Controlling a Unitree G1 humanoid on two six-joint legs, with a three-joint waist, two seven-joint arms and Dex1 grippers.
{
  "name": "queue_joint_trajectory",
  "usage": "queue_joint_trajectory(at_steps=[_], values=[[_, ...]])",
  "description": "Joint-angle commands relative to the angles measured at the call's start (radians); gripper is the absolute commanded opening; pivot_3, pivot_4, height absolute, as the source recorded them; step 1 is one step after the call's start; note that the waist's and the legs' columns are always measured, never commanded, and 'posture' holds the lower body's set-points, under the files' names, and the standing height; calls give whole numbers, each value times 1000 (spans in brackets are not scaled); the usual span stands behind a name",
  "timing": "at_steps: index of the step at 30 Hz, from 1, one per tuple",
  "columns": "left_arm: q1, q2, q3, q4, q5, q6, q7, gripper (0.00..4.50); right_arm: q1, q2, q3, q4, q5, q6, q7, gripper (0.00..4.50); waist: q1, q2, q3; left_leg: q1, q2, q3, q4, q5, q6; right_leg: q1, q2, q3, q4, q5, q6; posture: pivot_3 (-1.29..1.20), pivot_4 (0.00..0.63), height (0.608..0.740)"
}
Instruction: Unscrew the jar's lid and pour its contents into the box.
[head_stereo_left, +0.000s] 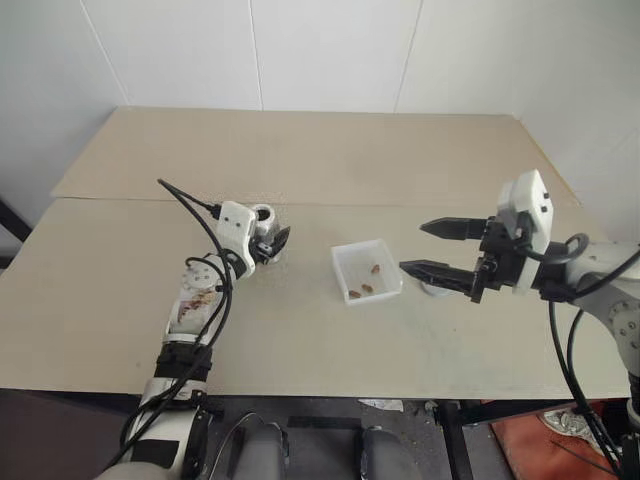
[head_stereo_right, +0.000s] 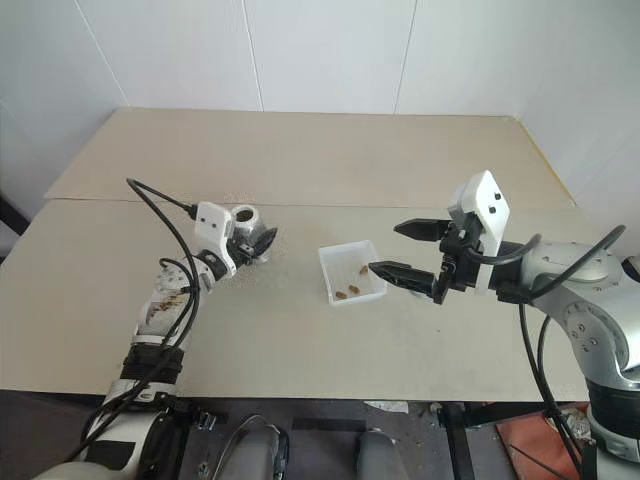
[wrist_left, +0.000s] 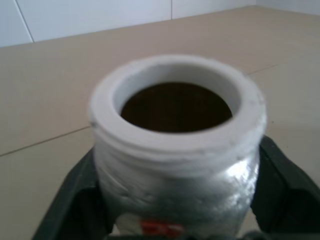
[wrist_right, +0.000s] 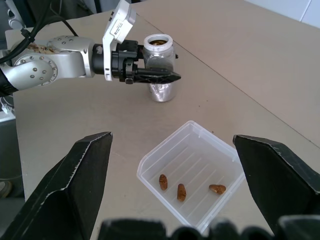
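Beige desk: box w/ three brown contents; uncapped jar upright left of box, flanked by parted left gripper jaws; right gripper jaws wide apart beside box.

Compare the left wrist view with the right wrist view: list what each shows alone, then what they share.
Left wrist view alone: a close look down the jar's open white mouth, dark inside, and the red label low on its side.

Right wrist view alone: the box with three brown pieces in it, the left hand around the jar, and the right hand's own wide-open fingers.

Both: the lidless jar standing upright on the tan table, between the left hand's fingers.
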Motion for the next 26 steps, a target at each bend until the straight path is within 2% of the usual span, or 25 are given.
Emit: queue_joint_trajectory(at_steps=[1,4,8,11,15,19,26], values=[[48,38,1,-119,-17,14,-25,4475,-12,-11,-21,-29,15,5,-9,4500,-4,0,0,0,0,0,0,0,0,0,0,0,0,0,0,0,150,740],[140,106,15,-265,-56,86,-82,4475,-6,-14,-19,-31,16,6,-11,4500,-11,0,0,0,0,0,0,0,0,-1,0,1,0,0,0,0,150,740],[291,279,95,-489,-203,192,-256,4475,38,-38,-15,-44,-11,-19,13,4500,-18,1,0,1,1,0,-1,0,0,-1,0,1,0,0,0,0,150,740],[354,417,197,-552,-310,235,-376,4475,70,-48,-22,-49,-21,-32,28,4500,-20,1,0,1,1,1,-1,0,0,-1,0,1,0,0,0,0,150,740],[400,592,356,-533,-428,209,-585,4475,100,-62,-35,-49,-35,-54,57,4500,-21,1,0,5,2,1,-2,0,0,3,1,0,-1,0,0,0,150,740],[481,732,519,-437,-533,142,-908,4475,122,-78,-40,-23,-62,-98,108,4500,-23,1,0,6,2,3,-3,0,0,3,1,1,-1,-1,-1,0,150,740],[486,769,536,-387,-518,109,-916,4475,130,-73,-31,3,-87,-140,142,4500,-20,1,0,10,4,3,-4,0,0,6,2,1,-2,-2,-1,0,150,740]])
